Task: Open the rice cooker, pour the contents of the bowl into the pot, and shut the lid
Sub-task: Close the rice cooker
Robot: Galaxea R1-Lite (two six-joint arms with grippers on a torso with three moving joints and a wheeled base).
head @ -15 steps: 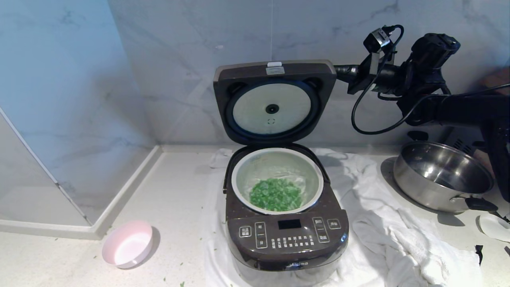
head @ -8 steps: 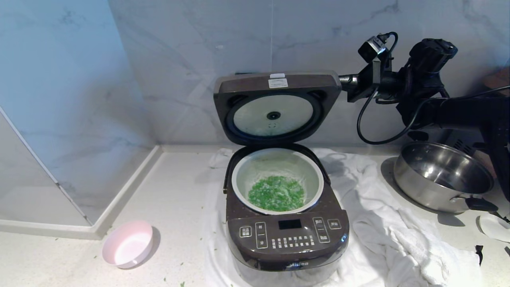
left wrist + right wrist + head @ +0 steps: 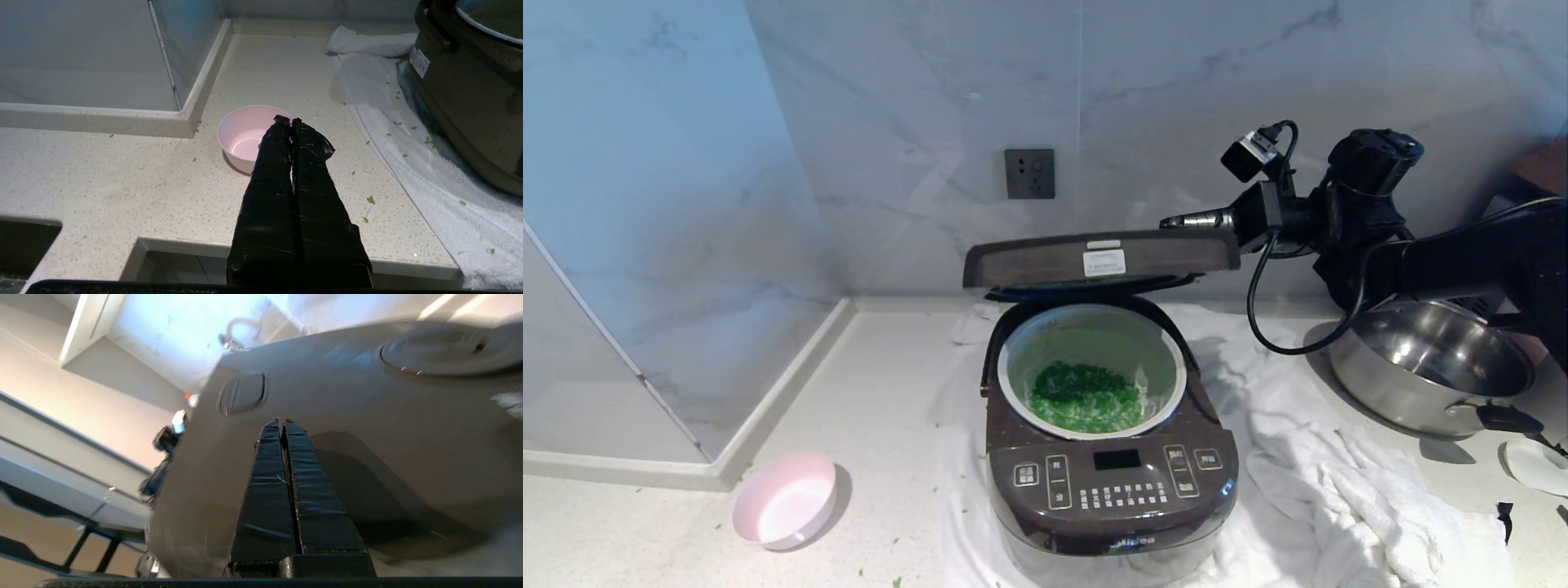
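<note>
On the far left, bowl: the small round bowl, pale pink outside and white inside [image 3: 784,500], sits upright on the speckled stone counter [image 3: 882,408], well clear of the cooker. It looks emptied, so I judge the pouring done and the bowl simply parked out of my way.
Left gripper: my left gripper [image 3: 291,121] hangs above the counter near the bowl, its black-taped fingers pressed together on nothing. It has no part in this step, I think.
Scattered bits: a few green flecks lie on the counter and on the white towel [image 3: 1307,490] spread under the cooker, probably there to catch spills.
Centre, cooker: the large dark brown-grey boxy rice cooker [image 3: 1111,482] faces me, button panel forward.
Pot and contents: its round white inner pot [image 3: 1090,322] holds the bright green chopped contents [image 3: 1085,396], heaped toward the front.
Lid: the hinged dark brown-grey lid [image 3: 1094,260] stands about half open, tilted up above the pot, not yet latched.
Right gripper: my right gripper [image 3: 282,422] is clenched, gripping nothing, tips against the lid's top just beside the oval latch button [image 3: 242,392]; closed fingers make a firm pusher for pressing down.
Far right: a shiny steel pot with black handles [image 3: 1429,367] rests aside, unused.
</note>
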